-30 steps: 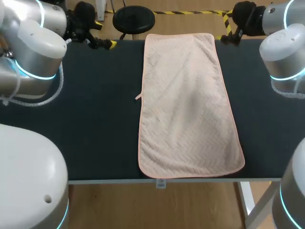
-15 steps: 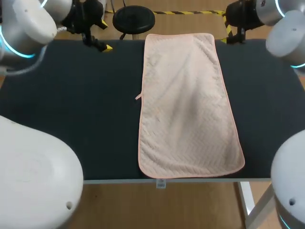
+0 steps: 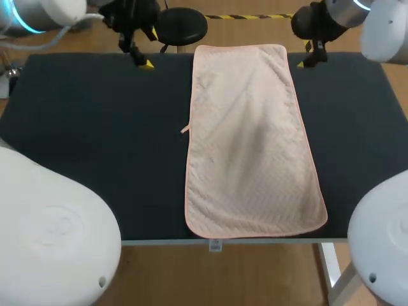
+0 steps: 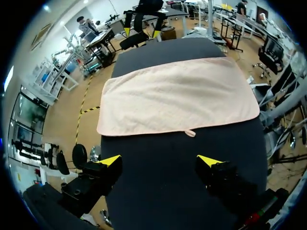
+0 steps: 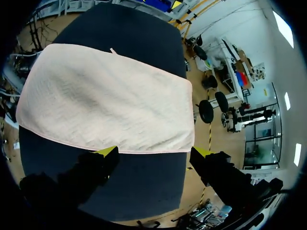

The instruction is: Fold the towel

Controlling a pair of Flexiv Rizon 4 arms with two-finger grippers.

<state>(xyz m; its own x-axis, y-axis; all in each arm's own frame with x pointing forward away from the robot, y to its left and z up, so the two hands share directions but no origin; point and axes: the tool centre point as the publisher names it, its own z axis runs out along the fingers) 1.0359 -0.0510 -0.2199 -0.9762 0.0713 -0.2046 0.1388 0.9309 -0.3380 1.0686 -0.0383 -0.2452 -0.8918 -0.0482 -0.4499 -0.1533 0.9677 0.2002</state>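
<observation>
Lying flat, towel (image 3: 252,137) ahead of left fingers (image 4: 109,160) and right fingers (image 5: 106,152) | both spread wide, empty

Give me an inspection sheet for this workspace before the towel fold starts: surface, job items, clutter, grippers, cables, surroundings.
Surface: dark table, flat, with the towel lying on it.
Job's things: pink towel, flat and unfolded, running from the far edge to the near edge; small loop on its left long side.
Clutter: nothing seen.
Grippers: left gripper open, at the far edge left of the towel; right gripper open, by the towel's far right corner; neither touches it.
Cables: nothing seen on the table.
Surroundings: nothing seen reaching over the table.
</observation>
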